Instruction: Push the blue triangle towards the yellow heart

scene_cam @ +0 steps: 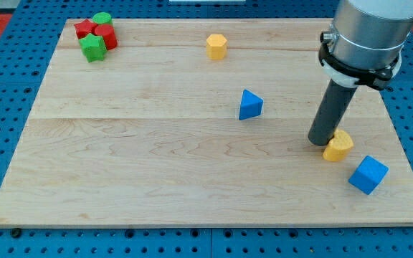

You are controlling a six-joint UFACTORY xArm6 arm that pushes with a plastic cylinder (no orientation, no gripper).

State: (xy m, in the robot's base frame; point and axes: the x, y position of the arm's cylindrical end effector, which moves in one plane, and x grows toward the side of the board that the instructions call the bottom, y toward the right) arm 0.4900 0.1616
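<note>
In the camera view, my tip (320, 141) is sitting on the pale wooden board (156, 165), touching the yellow heart block (338, 146) at its left edge. There's no claw here, just the bare rod. The blue triangle block (249, 104) is lying well apart, up and to the view's left. A blue cube (368, 175) is resting just beside the heart, lower right.

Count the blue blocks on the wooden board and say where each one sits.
2. The blue triangle sits right of the board's middle. The blue cube is near the bottom-right corner, just beyond the yellow heart. None seems hidden.
</note>
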